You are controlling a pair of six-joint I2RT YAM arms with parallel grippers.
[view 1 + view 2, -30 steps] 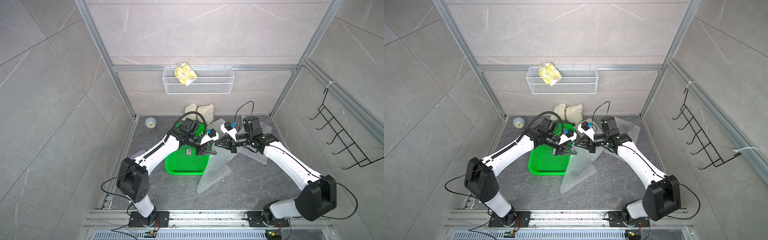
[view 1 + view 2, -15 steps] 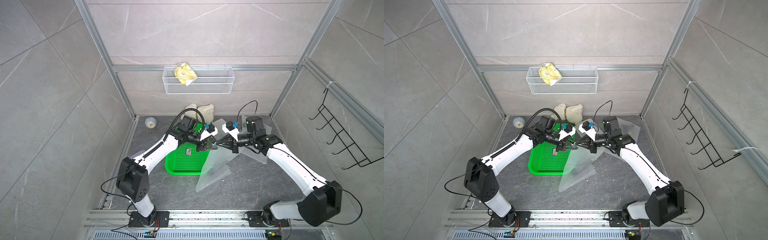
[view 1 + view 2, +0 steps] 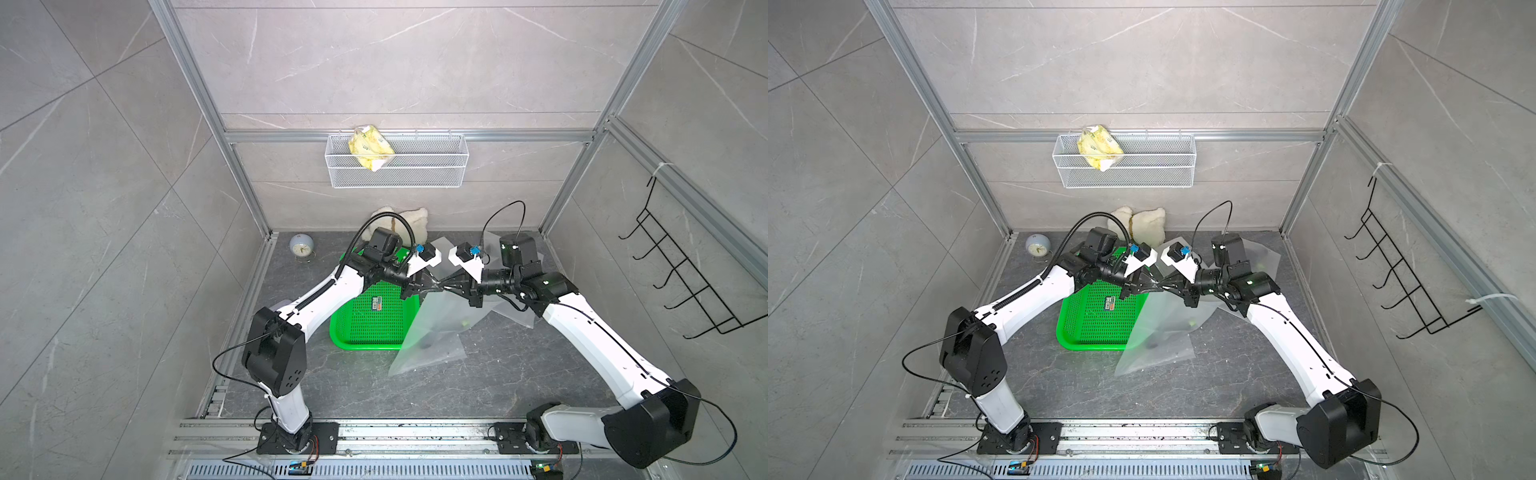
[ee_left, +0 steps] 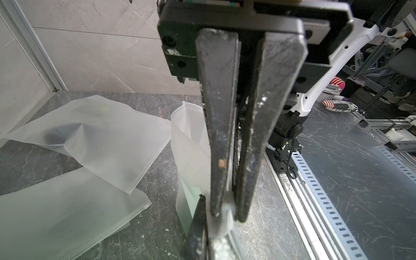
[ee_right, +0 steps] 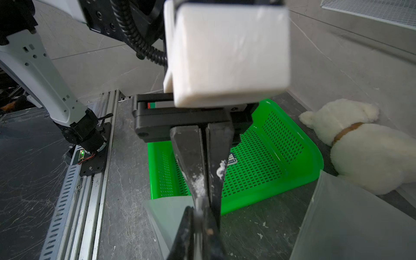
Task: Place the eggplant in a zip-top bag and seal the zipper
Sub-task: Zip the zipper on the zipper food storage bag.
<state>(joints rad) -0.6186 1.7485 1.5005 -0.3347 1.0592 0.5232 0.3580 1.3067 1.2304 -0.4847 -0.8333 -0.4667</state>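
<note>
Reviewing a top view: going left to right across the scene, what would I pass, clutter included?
clock → green tray → zip-top bag → black hook rack

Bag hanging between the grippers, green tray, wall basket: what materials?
Zip-top bag: frosted translucent plastic film, soft; it creases, and the tray's green tints through.
Green tray: glossy rigid plastic, probably moulded; perforated floor.
Wall basket: white fine wire mesh, likely coated metal.

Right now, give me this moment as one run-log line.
left tool: shut on bag top edge | right tool: shut on same edge | bag: hangs below both tools | seal: cannot tell
</note>
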